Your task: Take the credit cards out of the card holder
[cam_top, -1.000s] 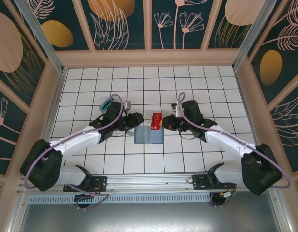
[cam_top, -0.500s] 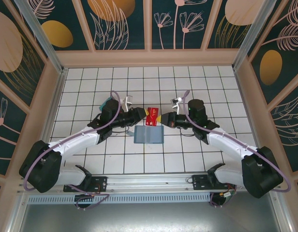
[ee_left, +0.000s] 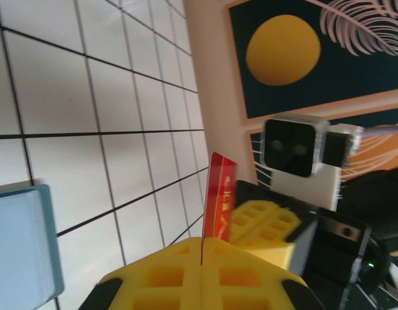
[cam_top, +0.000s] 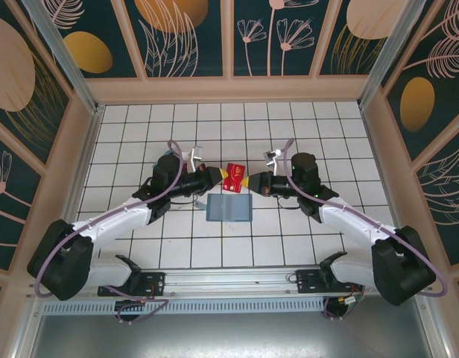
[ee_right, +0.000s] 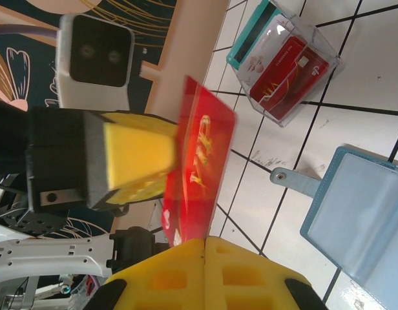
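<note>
L gripper [ee_left: 202, 248] and R gripper [ee_right: 204, 255] meet nose to nose over mid-table [cam_top: 289, 246]. One red card [cam_top: 235, 177] is between them, up in the air and off the tiles.

L gripper: fingers pressed together, pinching the red card. In the L wrist view the card stands edge-on, straight out of the seam btw my yellow pads [ee_left: 167, 278]. The R gripper's pad sits just behind it.

R gripper: also squeezed closed, pinching the same card from the opp. side. In the R wrist view the card rises out of the seam, face w/ gold lettering toward the cam, a bit blurred. So both grippers have it at once.

Holder [cam_top: 229, 208]: lies open and flat on the table, light blue-grey inside up. From above it's just on the bases' side of the red card. It's not touching the card or either gripper. Its strap [ee_right: 293, 181] w/ a snap sticks out from one edge. Can't tell if any cards sit in its pockets.

Clear tray [ee_right: 333, 61] sits on the tiles beyond the holder in the R wrist view. In it are a 2nd red card [ee_right: 289, 68] and a teal card [ee_right: 247, 39], the teal one poking out from under the red.
</note>
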Available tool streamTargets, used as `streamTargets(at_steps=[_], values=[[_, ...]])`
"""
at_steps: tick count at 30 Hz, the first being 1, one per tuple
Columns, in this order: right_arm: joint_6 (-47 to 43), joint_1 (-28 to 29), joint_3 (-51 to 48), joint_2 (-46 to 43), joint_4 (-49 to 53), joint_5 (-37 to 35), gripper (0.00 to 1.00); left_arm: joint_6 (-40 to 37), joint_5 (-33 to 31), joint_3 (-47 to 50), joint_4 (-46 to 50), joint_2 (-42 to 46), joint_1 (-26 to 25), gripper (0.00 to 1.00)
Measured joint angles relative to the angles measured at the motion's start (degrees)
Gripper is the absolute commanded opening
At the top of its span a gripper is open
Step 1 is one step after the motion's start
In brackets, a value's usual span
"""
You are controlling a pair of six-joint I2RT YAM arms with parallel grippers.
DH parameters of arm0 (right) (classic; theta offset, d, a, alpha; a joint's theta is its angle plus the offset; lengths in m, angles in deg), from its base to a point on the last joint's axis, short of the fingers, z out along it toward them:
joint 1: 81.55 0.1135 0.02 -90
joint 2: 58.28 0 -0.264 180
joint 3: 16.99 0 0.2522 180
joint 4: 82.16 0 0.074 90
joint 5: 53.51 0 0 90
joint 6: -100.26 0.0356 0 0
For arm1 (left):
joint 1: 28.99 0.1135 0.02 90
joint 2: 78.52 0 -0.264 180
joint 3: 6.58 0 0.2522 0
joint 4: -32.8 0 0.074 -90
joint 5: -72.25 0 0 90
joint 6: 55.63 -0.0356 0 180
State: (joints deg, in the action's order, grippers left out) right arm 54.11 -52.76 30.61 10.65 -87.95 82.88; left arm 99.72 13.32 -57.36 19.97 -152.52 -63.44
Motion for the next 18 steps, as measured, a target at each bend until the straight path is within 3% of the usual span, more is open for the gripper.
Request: streamTargets(at_steps=[2, 4, 7, 14, 18], values=[[0.0, 0.0, 0.0, 0.0, 0.0, 0.0, 0.03, -0.2, 0.2, 0.0, -0.2, 1.0, 0.0, 0.00], [-0.1, 0.0, 0.0, 0.0, 0.0, 0.0, 0.39, -1.1, 0.1, 0.0, 0.3, 1.7, -0.1, 0.00], [-0.8, 0.1, 0.0, 0.0, 0.5, -0.3, 0.71, -3.6, -1.0, -0.5, 3.6, 2.4, -0.1, 0.00], [-3.2, 0.1, 0.0, -0.1, 3.9, -2.6, 0.97, -15.3, -9.5, -7.5, 19.5, 3.2, -0.1, 0.00], [-4.7, 0.1, 0.2, -0.6, 5.5, -3.7, 0.99, -24.4, -17.9, -11.8, 28.5, 3.5, -0.1, 0.00]])
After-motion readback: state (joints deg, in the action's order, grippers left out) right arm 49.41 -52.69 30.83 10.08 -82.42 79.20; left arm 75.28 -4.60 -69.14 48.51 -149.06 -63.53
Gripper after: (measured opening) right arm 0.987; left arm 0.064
